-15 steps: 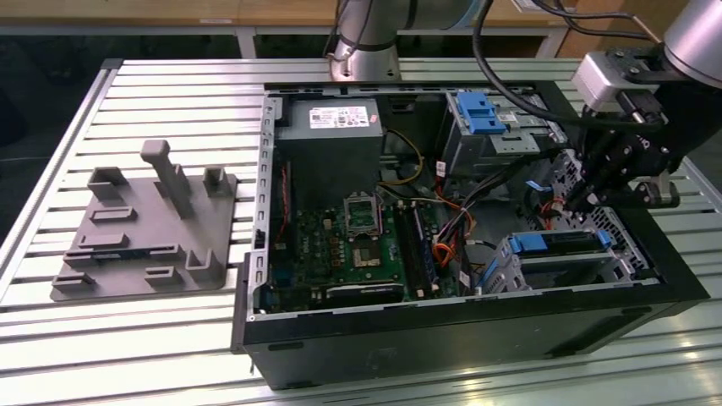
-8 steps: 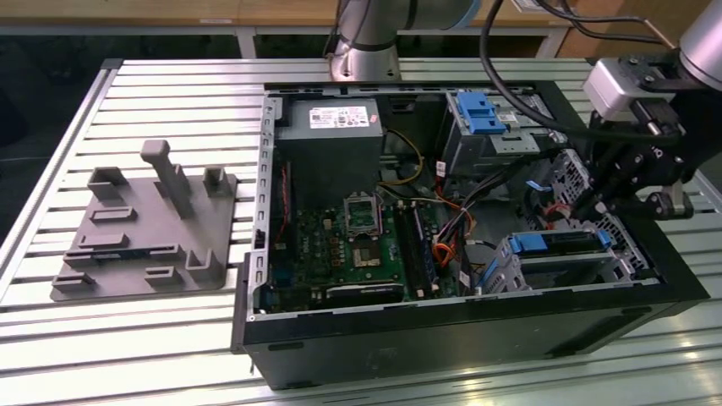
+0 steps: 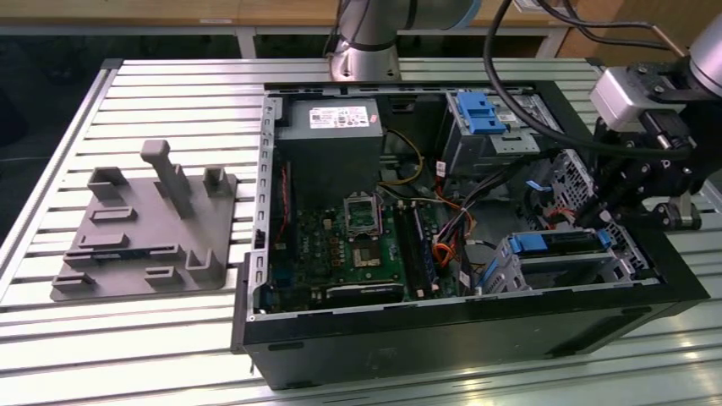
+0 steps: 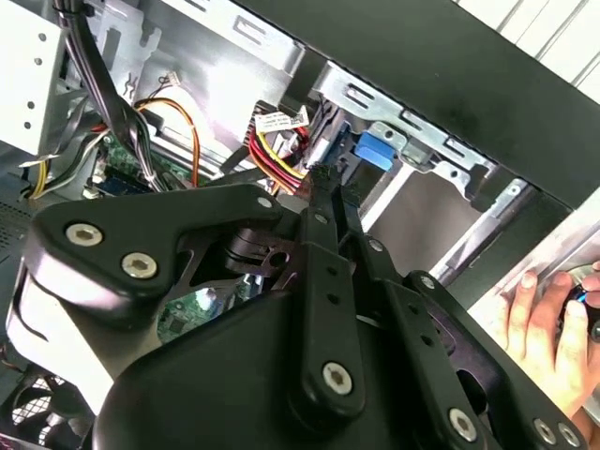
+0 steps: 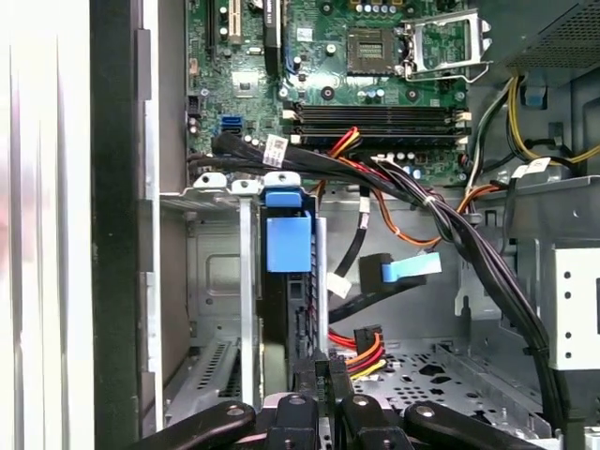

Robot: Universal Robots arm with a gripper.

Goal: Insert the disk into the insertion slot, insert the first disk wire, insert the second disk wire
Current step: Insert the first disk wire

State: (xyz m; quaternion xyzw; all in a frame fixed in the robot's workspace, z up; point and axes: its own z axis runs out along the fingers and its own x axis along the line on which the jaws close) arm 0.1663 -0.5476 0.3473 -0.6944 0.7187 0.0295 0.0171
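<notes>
The gripper (image 5: 325,370) is holding the first disk wire (image 5: 366,349), jaws clenched on its plug, ready for mating. The disk (image 3: 559,243) is sitting in the insertion slot (image 3: 570,269).

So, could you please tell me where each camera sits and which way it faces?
Exterior view: off the arm, looking down into the open black computer case on the slatted metal table; grey arm and black gripper show.
First wrist view: on the wrist, facing the case's green motherboard; gripper shows.
Second wrist view: on the wrist, looking past the gripper; a person's hand shows.
Both wrist views share the red and yellow wire bundle.
</notes>
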